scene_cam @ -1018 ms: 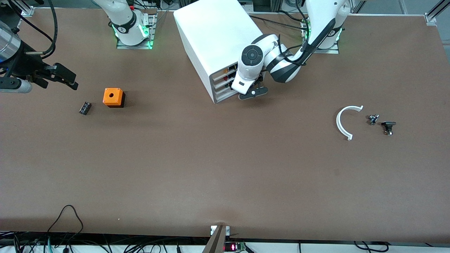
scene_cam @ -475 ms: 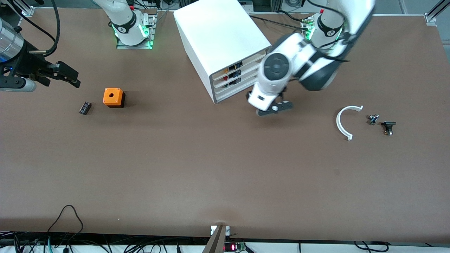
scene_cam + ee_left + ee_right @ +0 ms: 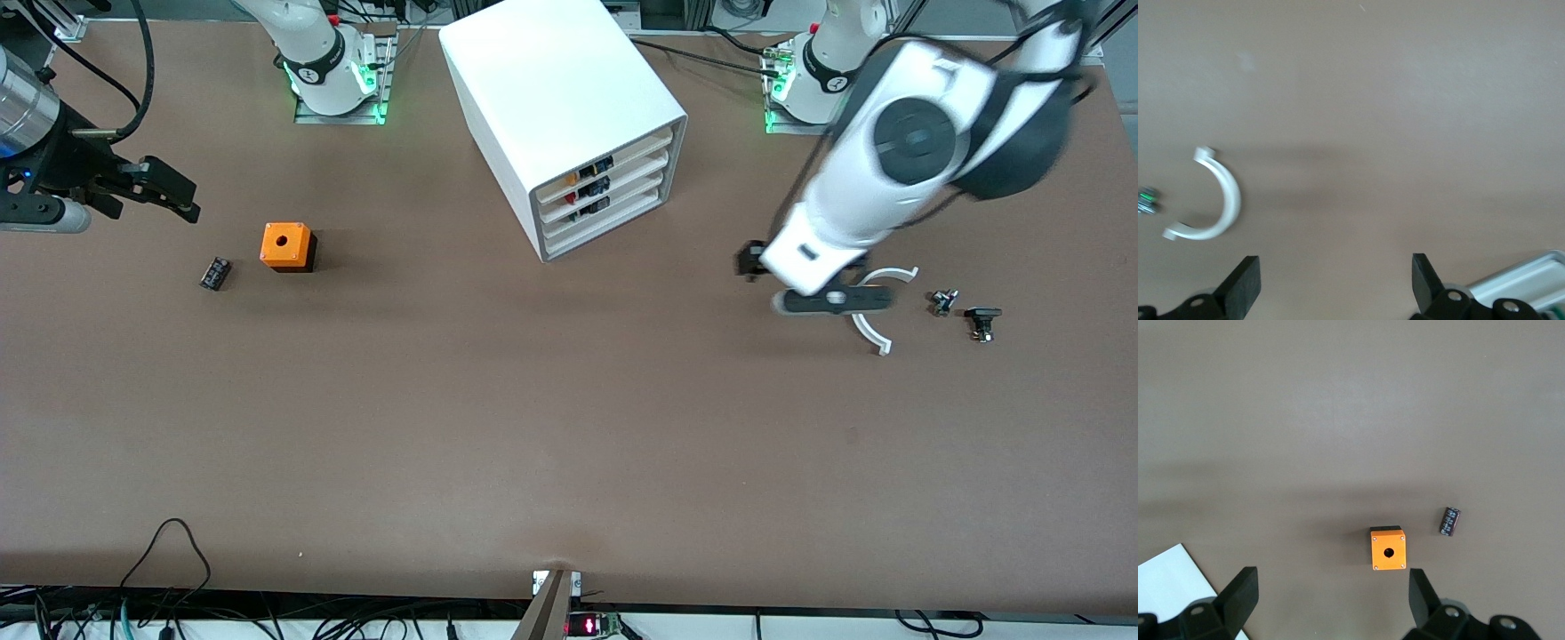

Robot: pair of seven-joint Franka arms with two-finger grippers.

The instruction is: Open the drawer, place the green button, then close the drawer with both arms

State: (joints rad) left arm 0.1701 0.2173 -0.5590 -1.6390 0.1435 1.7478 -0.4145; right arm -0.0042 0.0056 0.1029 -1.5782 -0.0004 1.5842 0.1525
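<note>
— So, what has just changed at the cabinet?

— Your left claw has left it. A second ago it was at the drawer fronts; now it hangs over the curved white piece, well toward the left arm's end of the bench from the cabinet. Its fingers are spread wide with nothing between them.

— Is the drawer out, then?

— Not that you can see. Every front in the stack looks level with the cabinet face, as it did half a second ago.

— And the button?

— It lies on the bench just beside the curved piece, on the side away from the cabinet, untouched. The left wrist view catches its metallic body and its green part.

— What does that mean for the job?

— My guess is that your left arm is heading for the button. You'd want an open drawer first.

— The right claw?

— It waits, released and empty, over the bench toward the right arm's end from the cabinet, near the orange cube.
</note>
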